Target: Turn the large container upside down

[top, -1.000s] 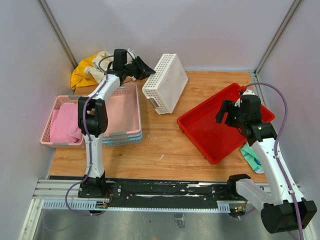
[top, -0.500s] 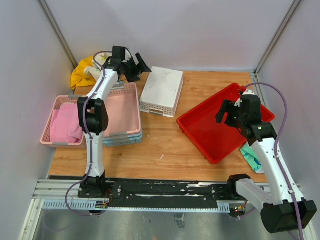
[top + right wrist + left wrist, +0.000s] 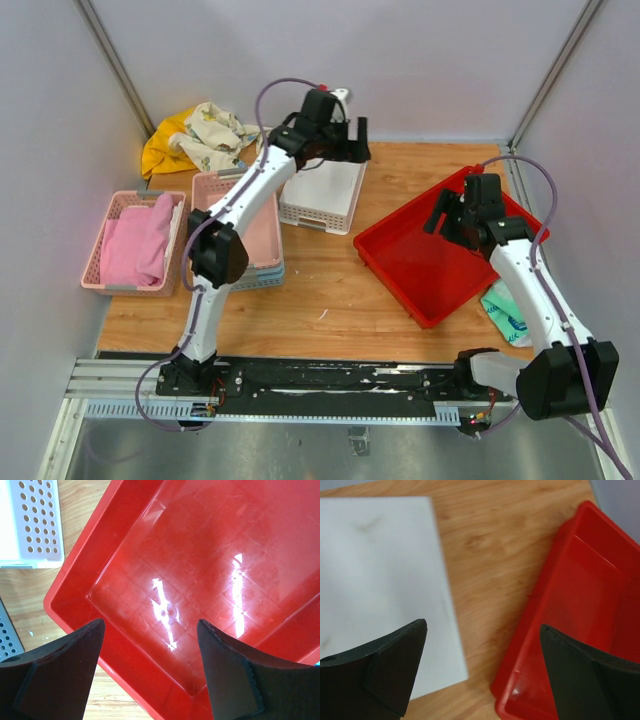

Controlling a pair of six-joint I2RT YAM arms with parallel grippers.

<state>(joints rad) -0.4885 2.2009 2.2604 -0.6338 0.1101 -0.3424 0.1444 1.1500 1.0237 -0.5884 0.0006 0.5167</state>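
Note:
The large container [image 3: 425, 262] is the red bin on the right of the table, open side up and turned at an angle. My right gripper [image 3: 447, 220] hangs open over its far half; in the right wrist view its fingers [image 3: 150, 665] straddle the bin's glossy floor [image 3: 200, 565] with nothing between them. My left gripper [image 3: 352, 142] is open above the far right corner of the white basket [image 3: 322, 190]. From the left wrist, the gripper [image 3: 482, 675] frames bare wood between the white basket [image 3: 375, 570] and the red bin's corner [image 3: 585, 605].
The white basket lies bottom up. Stacked pink and blue baskets [image 3: 262, 262] sit left of it, and a pink basket with a pink cloth [image 3: 135, 245] is at the far left. Yellow and patterned cloths [image 3: 190, 135] lie in the back corner. A teal item [image 3: 505, 312] lies beside the bin.
The white basket dropped from tilted on its edge to flat, bottom up. My left gripper opened and swung right over it. My right gripper shifted slightly farther back over the red bin.

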